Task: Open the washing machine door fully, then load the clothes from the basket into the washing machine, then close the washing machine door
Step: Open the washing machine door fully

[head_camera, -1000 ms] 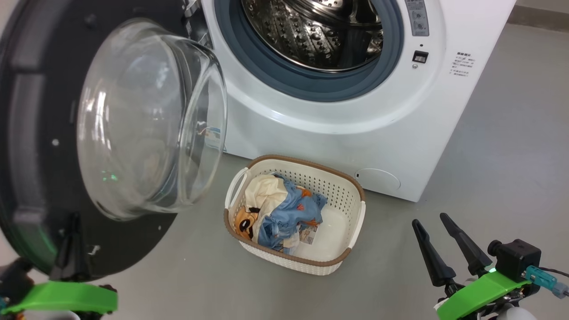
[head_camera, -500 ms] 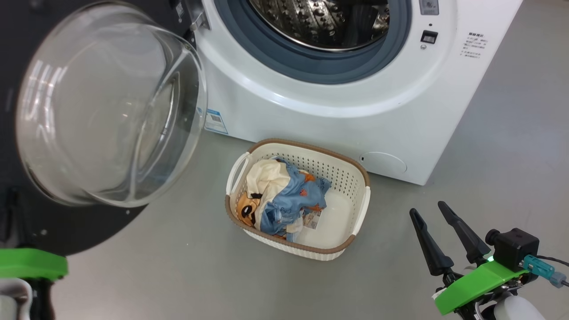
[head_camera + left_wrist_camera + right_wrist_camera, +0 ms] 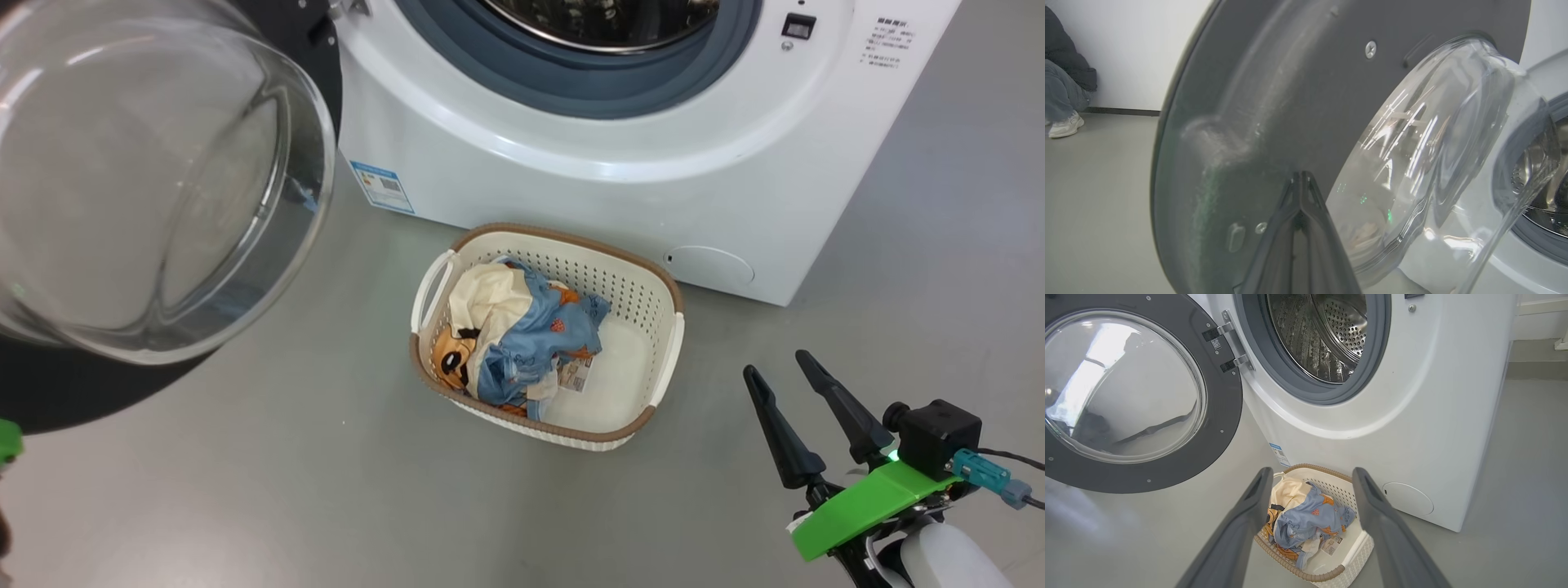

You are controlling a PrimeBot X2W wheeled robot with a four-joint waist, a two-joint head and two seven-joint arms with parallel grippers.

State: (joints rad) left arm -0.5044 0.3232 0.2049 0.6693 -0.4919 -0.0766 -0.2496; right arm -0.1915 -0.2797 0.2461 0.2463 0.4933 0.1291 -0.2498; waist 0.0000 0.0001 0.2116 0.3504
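The washing machine point(image 3: 571, 188) stands open, its steel drum point(image 3: 1323, 339) bare inside. Its door point(image 3: 147, 180) is swung out to the left on its hinge point(image 3: 1231, 361), glass bulge facing me. My left gripper point(image 3: 1301, 175) is shut, tips right at the door's dark inner face point(image 3: 1274, 81) beside the glass, holding nothing. The basket point(image 3: 665, 343) sits on the floor before the washer, and the clothes point(image 3: 522, 335), blue and cream, are piled in its left half. My right gripper point(image 3: 775, 363) hangs open and empty right of the basket; in the right wrist view its fingers point(image 3: 1249, 514) frame the basket point(image 3: 1298, 573).
Grey floor point(image 3: 245, 490) surrounds the basket. The washer's round service flap point(image 3: 710, 265) is low on its front, a blue label point(image 3: 380, 186) at its lower left. A person's leg and white shoe point(image 3: 1063, 124) are by the wall behind the door.
The door has swung further open to the left, and my left wrist's green mount has slid off the picture's left edge. The head view has shifted. My right gripper stays open.
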